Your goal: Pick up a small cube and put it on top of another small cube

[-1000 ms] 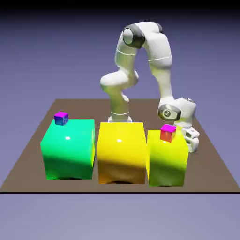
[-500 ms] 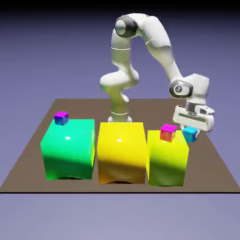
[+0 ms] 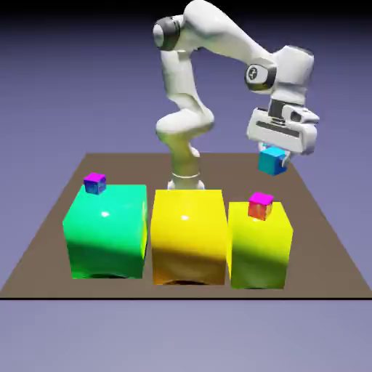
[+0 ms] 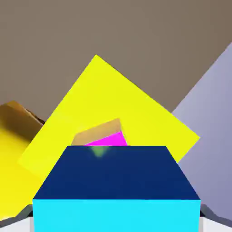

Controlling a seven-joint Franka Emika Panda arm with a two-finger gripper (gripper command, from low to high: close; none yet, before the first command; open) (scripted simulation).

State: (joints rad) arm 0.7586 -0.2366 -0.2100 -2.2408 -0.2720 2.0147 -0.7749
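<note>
Now the small cyan cube [image 3: 273, 160] hangs in the air, clamped in the gripper [image 3: 277, 151], well above the table [image 3: 320, 218] and up and to the exterior view's right of the red cube with the magenta top [image 3: 259, 205]. A second ago the hand was down low behind the yellow-green block [image 3: 259, 247] with no cyan showing; half a second ago the cube was just off the table beside that block; it has since been carried a good deal higher and a little toward the middle. So the pick is done and the carry is under way.

In the hand view the cyan cube [image 4: 116, 190] fills the lower part of the picture, hiding most of the fingers. Past its far edge a sliver of the red cube's magenta top [image 4: 108, 139] peeks out on the yellow-green block's top [image 4: 122, 99], so the hand is already looking down roughly at that target.

What remains, as I judge it, is to centre the held cube over the red one and lower it; the landing face is tiny, so a small offset could tip it off.

The blue cube with a magenta top [image 3: 94, 182] sits untouched on the green block [image 3: 106, 231], with the yellow block [image 3: 187, 236] between the two others.
</note>
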